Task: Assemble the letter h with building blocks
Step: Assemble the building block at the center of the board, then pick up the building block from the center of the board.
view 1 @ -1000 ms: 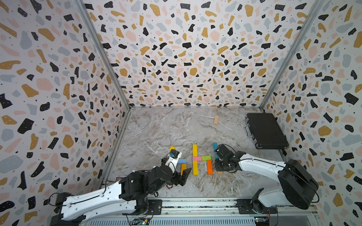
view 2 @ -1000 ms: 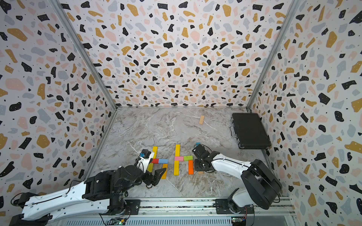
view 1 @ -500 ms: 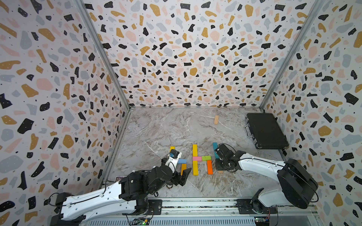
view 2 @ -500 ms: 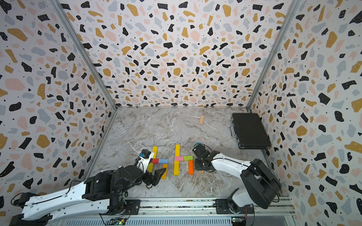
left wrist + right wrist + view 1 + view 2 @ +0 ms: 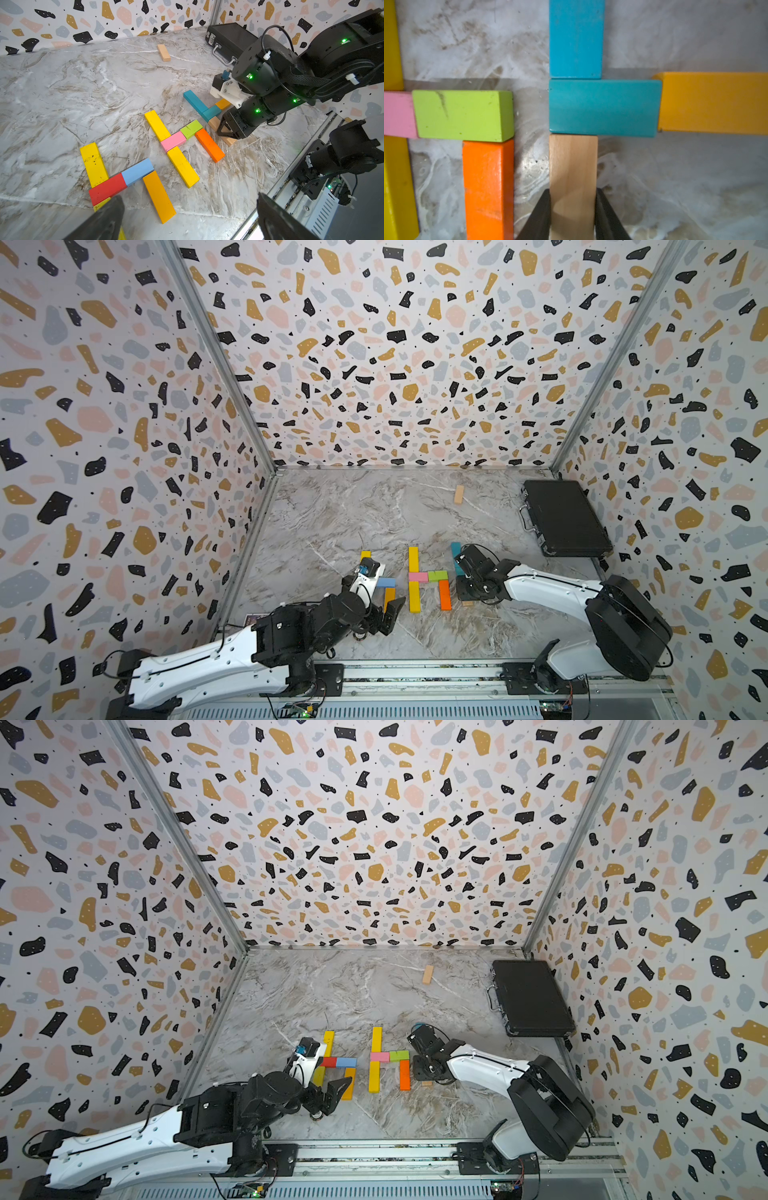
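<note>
- Right fingers [image 5: 538, 218] pinch the plain wood block [image 5: 573, 176], flat on the counter [image 5: 332, 522], its end butted against the short teal block [image 5: 604, 108].
- Left fingers [image 5: 108, 218] stand wide apart, empty, beside the leftmost h [image 5: 108, 187].
- I judge I am seating a third letter's stem; next I let go, lift clear and fetch the spare wood block [image 5: 458, 494] for the leg.
- Against a second ago, the right hand and its wood block have shifted slightly toward the back.

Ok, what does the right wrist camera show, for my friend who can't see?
The right gripper grips a plain wood block whose far end touches a teal block lying crosswise. A blue block and a yellow-orange block also touch the teal one.
</note>
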Controlling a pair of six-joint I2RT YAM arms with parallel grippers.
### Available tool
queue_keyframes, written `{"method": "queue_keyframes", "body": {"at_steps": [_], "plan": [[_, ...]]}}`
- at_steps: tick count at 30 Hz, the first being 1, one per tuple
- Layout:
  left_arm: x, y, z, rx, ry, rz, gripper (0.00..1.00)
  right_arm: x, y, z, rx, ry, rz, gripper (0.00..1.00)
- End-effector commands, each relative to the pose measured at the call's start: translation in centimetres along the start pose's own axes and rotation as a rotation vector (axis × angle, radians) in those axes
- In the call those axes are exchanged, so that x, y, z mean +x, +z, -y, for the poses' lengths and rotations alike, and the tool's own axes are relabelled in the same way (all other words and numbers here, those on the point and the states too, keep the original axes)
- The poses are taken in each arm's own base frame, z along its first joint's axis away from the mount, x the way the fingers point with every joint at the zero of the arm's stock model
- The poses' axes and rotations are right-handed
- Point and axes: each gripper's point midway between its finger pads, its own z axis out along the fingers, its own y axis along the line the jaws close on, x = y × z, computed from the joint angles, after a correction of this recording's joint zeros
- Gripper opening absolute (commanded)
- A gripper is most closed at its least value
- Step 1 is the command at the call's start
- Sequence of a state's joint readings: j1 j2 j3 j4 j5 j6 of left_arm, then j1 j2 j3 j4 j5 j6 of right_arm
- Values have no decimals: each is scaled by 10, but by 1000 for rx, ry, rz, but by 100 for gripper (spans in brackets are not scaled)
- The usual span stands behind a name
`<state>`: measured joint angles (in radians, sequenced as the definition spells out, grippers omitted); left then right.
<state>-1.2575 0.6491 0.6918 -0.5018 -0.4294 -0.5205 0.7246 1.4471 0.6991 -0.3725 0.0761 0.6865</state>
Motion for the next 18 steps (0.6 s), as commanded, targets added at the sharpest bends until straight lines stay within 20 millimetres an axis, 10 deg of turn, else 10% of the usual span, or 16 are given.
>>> {"method": "queue_keyframes", "body": {"at_steps": [1,12,18], "plan": [[-1,1,-4,-19,-13,16,99,5,5,9,41,-4,-29,37],[-1,2,-3,-14,-12,11,99,-7,-27,-8,-64,2,31,63],[-7,-3,-2,-1,-10,32,99,-68,-77,-2,-18,27,231,82]]}}
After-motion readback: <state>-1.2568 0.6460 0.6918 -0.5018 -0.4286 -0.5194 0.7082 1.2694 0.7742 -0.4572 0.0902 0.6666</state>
